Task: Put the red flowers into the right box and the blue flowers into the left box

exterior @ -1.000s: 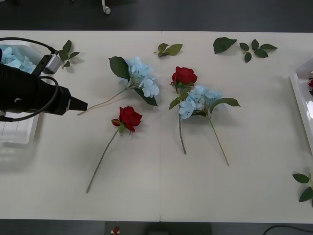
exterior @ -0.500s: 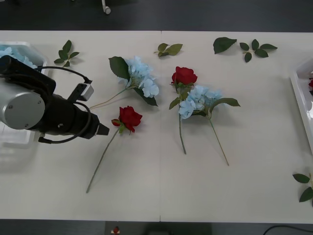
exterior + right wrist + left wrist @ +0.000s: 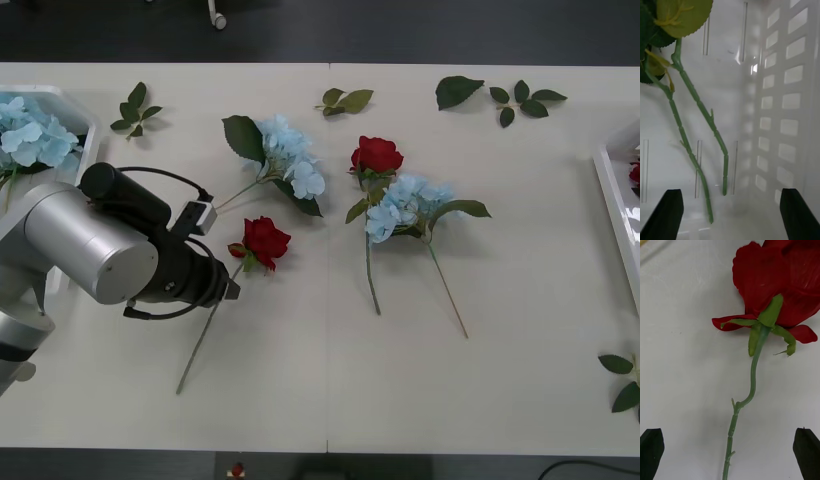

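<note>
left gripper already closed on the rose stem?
No. In the left wrist view the left gripper is open, its black fingers at the two corners, well apart on either side of the red rose's stem.

Looks like a lab or office; long white table (image 3: 500, 380); caster wheel (image 3: 217, 18) behind.

Two red roses (image 3: 265, 240) (image 3: 377, 155) lie loose on the surface (image 3: 500, 330). Two blue flowers (image 3: 288, 152) (image 3: 403, 203) lie loose too; one more blue cluster (image 3: 30, 132) sits in the left box (image 3: 88, 140). Two white boxes, the right box (image 3: 612, 190) partly seen. Five loose leaf sprigs (image 3: 133, 108).
</note>
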Robot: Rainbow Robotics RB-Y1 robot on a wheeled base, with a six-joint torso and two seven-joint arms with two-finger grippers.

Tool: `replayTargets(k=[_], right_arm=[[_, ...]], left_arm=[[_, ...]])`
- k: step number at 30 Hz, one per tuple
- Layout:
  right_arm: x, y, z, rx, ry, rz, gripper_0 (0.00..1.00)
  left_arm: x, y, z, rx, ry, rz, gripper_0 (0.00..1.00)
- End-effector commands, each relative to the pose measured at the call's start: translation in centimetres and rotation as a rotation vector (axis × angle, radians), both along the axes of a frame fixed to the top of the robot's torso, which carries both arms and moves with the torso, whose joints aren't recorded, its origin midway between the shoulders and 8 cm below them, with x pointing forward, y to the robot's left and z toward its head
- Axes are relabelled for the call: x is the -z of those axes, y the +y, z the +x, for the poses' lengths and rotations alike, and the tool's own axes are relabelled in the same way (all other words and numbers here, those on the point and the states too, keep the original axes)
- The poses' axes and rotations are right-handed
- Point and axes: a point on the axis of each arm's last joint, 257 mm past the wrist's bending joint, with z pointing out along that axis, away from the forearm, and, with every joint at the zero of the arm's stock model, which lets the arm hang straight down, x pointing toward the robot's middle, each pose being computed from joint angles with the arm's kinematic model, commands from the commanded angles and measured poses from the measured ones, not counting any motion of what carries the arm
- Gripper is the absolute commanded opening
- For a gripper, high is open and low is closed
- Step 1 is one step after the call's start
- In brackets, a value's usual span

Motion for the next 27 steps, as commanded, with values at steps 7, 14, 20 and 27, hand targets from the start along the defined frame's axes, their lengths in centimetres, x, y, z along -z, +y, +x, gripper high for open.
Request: replayTargets(k=[7, 14, 20, 27], right_arm=[[-4.1, 8.5, 1.8, -0.218, 0.044, 0.204, 0.92], [-7.2, 14.9, 3.4, -0.39, 0.08, 0.218, 0.92], [-9.4, 22.5, 4.4, -0.471, 0.096, 0.281, 0.92], [-10.7, 31.6, 4.5, -0.518, 0.117, 0.285, 0.92]], left_arm=[[0.8, -2.0, 2.1, 0.028, -0.068, 0.071, 1.0], [2.0, -2.8, 3.5, 0.033, -0.088, 0.078, 1.0], [2.3, -3.2, 3.4, 0.041, -0.092, 0.089, 0.24], [2.5, -3.2, 3.4, 0.045, -0.098, 0.099, 0.0]])
